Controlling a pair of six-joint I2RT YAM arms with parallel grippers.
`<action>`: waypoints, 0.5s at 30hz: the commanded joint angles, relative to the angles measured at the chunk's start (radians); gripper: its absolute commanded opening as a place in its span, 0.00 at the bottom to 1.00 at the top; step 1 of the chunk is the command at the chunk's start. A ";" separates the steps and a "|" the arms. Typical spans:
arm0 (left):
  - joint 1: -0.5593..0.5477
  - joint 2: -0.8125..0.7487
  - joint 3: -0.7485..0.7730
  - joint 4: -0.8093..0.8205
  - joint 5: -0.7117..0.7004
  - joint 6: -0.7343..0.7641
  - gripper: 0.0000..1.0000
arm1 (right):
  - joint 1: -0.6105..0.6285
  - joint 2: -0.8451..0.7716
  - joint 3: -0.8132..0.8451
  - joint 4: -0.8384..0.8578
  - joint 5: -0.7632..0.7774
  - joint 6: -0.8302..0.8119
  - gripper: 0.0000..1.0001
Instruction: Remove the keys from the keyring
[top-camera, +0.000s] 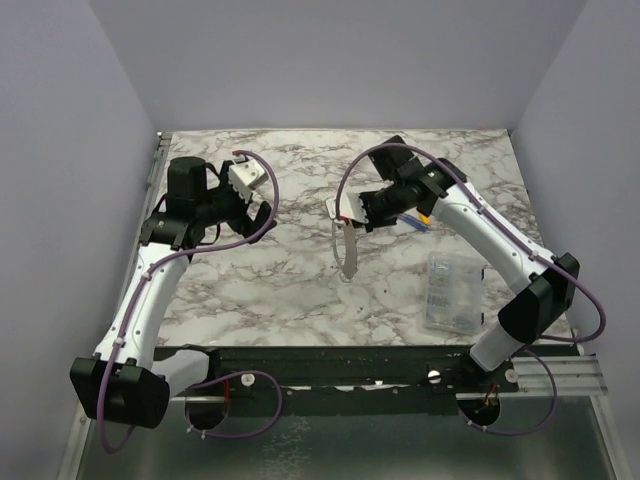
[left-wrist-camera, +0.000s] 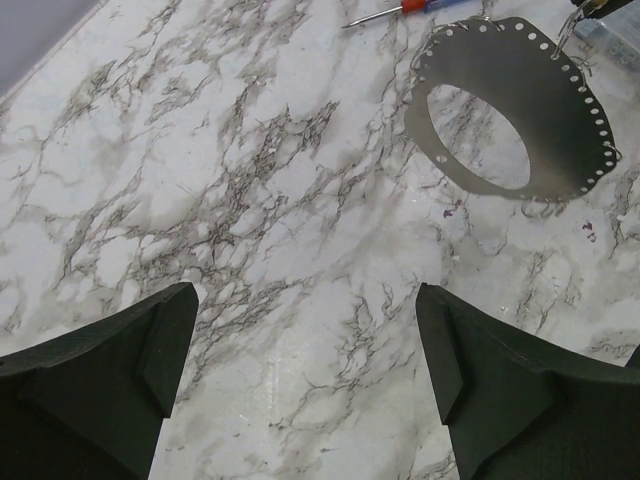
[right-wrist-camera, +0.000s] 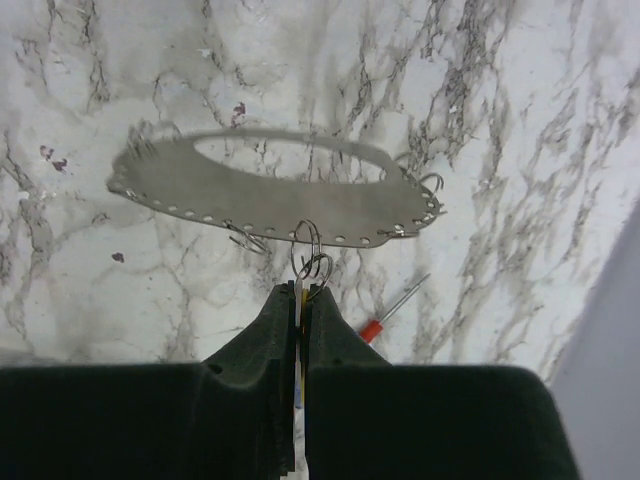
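Observation:
The keyring (right-wrist-camera: 280, 205) is a flat grey oval plate with a big hole and small holes round its rim. It hangs off the table from small split rings (right-wrist-camera: 312, 262). My right gripper (right-wrist-camera: 300, 292) is shut on the keys (right-wrist-camera: 299, 312), thin silver and yellow pieces pinched between its fingers just below those rings. From above, the keyring (top-camera: 350, 250) hangs edge-on under the right gripper (top-camera: 345, 215) at mid-table. My left gripper (left-wrist-camera: 305, 295) stands open over bare marble with nothing between its fingers, left of the keyring (left-wrist-camera: 560, 110) and apart from it. From above, the left gripper (top-camera: 262, 195) is at the table's left.
A blue-handled screwdriver (right-wrist-camera: 375, 328) lies on the marble behind the right gripper, also seen as the screwdriver (left-wrist-camera: 400, 10). A clear plastic box (top-camera: 452, 292) sits near the front right. Several spare wire hooks (right-wrist-camera: 245, 238) hang from the plate's rim.

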 joint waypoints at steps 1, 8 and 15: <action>0.008 -0.001 0.071 -0.114 0.032 0.090 0.99 | 0.033 -0.086 -0.038 0.038 0.078 -0.156 0.00; 0.008 0.056 0.184 -0.313 0.075 0.223 0.99 | 0.104 -0.156 -0.114 0.132 0.155 -0.275 0.01; 0.007 0.068 0.210 -0.376 0.128 0.292 0.98 | 0.154 -0.189 -0.169 0.226 0.223 -0.360 0.01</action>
